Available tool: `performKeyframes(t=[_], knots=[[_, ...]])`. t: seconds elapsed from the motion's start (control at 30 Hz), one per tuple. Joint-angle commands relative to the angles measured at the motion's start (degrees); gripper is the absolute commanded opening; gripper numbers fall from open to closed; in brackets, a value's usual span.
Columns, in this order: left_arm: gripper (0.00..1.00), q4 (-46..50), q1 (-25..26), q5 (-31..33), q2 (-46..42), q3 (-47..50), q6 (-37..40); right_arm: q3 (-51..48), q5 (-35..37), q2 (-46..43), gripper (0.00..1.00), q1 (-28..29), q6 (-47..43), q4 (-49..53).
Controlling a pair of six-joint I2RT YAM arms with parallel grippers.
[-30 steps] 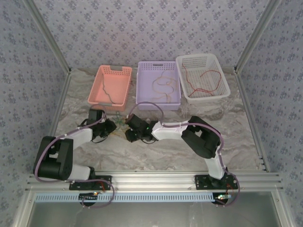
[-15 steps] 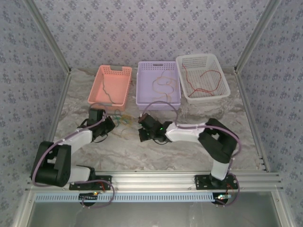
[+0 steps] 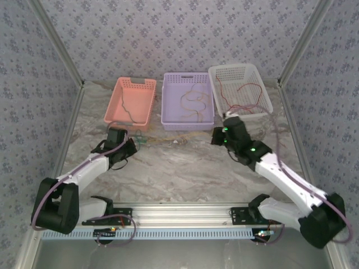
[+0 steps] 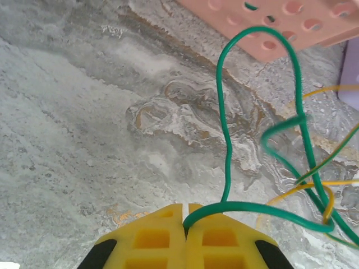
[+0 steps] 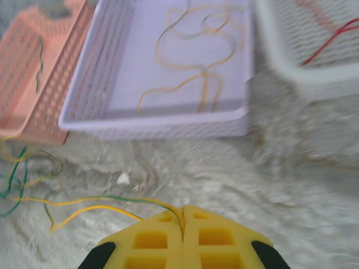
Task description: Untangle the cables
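Found the left gripper (image 4: 185, 216) low over the marbled counter (image 4: 67, 123), jaws pressed together on a green cable (image 4: 225, 129) looping up from the seam toward the pink basket (image 4: 269, 22). Noted a yellow cable (image 4: 291, 194) crossing and hooking through that green loop on the right, just beside the fingertips. Found the right gripper (image 5: 182, 216) likewise with jaws squeezed together, clamped on two thin strands (image 5: 95, 208), one yellow and one greenish, trailing left across the counter to a loose tangle (image 5: 14, 168) in front of the pink basket. Seen from above: left gripper just before the pink basket's near right corner, right gripper before the near left corner of the white basket (image 3: 255, 115), the two well apart. Counted three baskets in a row at the far side of the counter: a dark cable (image 3: 127, 109) in the pink one, orange-yellow cables (image 3: 193, 101) in the lilac basket (image 3: 188, 124), red cables (image 3: 249, 86) in the white one.
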State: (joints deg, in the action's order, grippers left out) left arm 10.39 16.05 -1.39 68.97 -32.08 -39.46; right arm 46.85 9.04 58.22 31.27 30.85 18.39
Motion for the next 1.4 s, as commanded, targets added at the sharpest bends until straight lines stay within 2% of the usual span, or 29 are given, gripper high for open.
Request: performKeyframes(t=[0.0, 0.2, 0.37, 0.57, 0.67, 0.8, 0.87, 0.93, 1.17, 1.37], knots=[[0.0, 3.77, 0.64, 3.78, -1.8, -2.55, 1.49, 0.11, -1.72, -5.01, 0.0, -6.33, -2.61, 7.94], [0.0, 6.66, 0.78, 5.59, -3.86, -3.03, 2.17, 2.61, -7.47, -7.85, 0.0, -15.69, -4.05, 10.7], [0.0, 10.06, 0.82, 7.74, -4.71, -4.09, 3.49, 3.6, -6.33, -9.39, 0.0, -17.96, -3.72, 13.86], [0.0, 13.34, 0.73, 12.79, -7.9, -4.25, 3.69, 4.85, -9.77, -10.43, 0.0, -29.17, -3.76, 17.58], [0.0, 14.21, 0.65, 13.2, -9.39, -4.98, 4.71, 4.36, -12.69, -10.28, 0.0, -31.43, -3.96, 16.67], [0.0, 16.04, 0.65, 13.82, -10.17, -6.95, 6.15, 3.08, -12.95, -8.57, 0.0, -28.91, -3.28, 16.32], [0.0, 16.13, 0.8, 11.95, -10.64, -8.11, 7.18, 1.67, -14.93, -7.89, 0.0, -27.62, -2.7, 13.08], [0.0, 13.79, 1.5, 8.52, -12.56, -8.27, 8.44, 1.25, -15.22, -6.16, 0.0, -24.44, -2.27, 11.99], [0.0, 11.56, 5.29, 4.55, -17.93, -13.01, 12.44, -0.46, -9.88, 0.41, 0.0, -8.46, 0.44, 7.05], [0.0, 11.96, 5.48, 5.04, -19.14, -17.88, 14.5, -3.53, -5.94, 7.76, 0.0, -2.36, 2.4, 4.99]])
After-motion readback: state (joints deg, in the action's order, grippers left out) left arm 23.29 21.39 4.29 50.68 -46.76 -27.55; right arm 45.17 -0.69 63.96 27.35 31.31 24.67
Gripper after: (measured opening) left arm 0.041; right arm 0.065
